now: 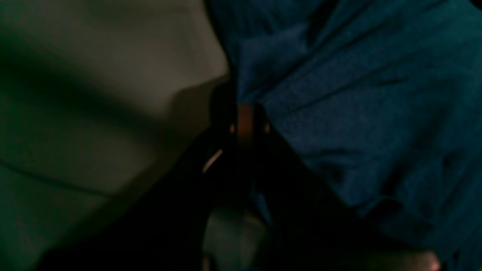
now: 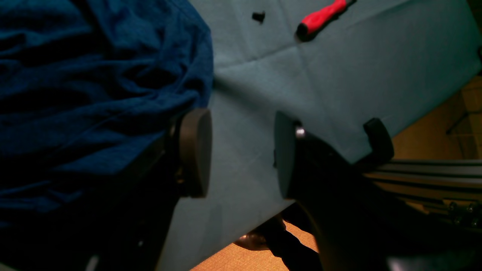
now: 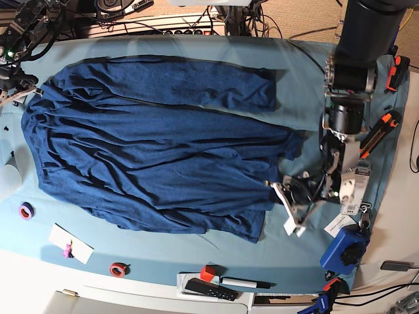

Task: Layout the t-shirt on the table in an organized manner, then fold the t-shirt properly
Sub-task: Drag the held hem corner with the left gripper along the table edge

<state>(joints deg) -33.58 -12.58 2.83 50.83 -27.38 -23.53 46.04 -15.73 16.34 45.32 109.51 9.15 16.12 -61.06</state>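
Note:
The dark navy t-shirt (image 3: 150, 150) lies spread and wrinkled across the teal table (image 3: 298, 72). My left gripper (image 3: 275, 187) is at the shirt's right edge. In the dark left wrist view its fingertips (image 1: 244, 124) look closed together on the shirt's edge (image 1: 357, 113), with bare table cloth (image 1: 94, 75) to the left. My right gripper (image 3: 26, 91) is at the shirt's far left corner. In the right wrist view it is open (image 2: 241, 152) over bare cloth (image 2: 339, 82), with one pad (image 2: 196, 150) at the edge of the shirt (image 2: 94, 86).
A red-handled tool (image 2: 320, 19) and a small black bit (image 2: 258, 16) lie near the right gripper. Tape rolls (image 3: 26, 210) (image 3: 118, 269), a white card (image 3: 71, 243), a red cube (image 3: 207, 273), a remote (image 3: 209, 288) and a blue object (image 3: 344, 252) line the front edge.

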